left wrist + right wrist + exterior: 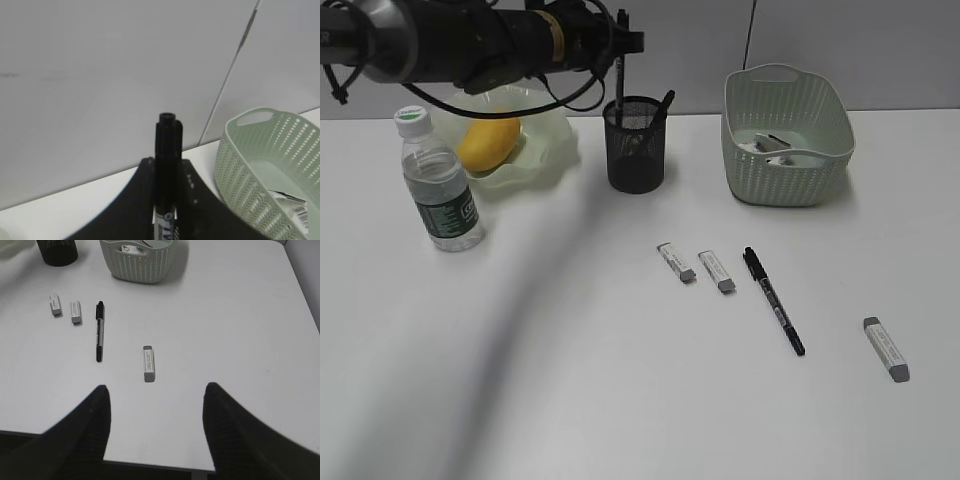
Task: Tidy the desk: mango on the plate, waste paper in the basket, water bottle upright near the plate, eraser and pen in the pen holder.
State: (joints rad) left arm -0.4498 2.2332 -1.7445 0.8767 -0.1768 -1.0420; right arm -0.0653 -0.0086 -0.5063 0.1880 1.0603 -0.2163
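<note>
My left gripper [619, 58] hangs over the black mesh pen holder [635, 150], shut on a black pen [167, 140] that stands upright between its fingers [146, 175]. A second dark pen tip [664, 103] sticks out of the holder. The mango [488, 142] lies on the wavy green plate [548, 150]. Left of the plate the water bottle [438, 180] stands upright. Waste paper [775, 150] lies in the green basket [787, 135]. Another pen [773, 300] and three erasers [676, 262] [717, 271] [886, 348] lie on the desk [570, 380]. My right gripper [156, 400] is open above the desk's near edge, with one eraser [149, 363] ahead of it.
In the right wrist view the lying pen [99, 331] and two erasers [55, 304] [75, 311] sit to the left, with the basket [142, 262] and pen holder [57, 252] at the far end. A grey wall stands behind the desk.
</note>
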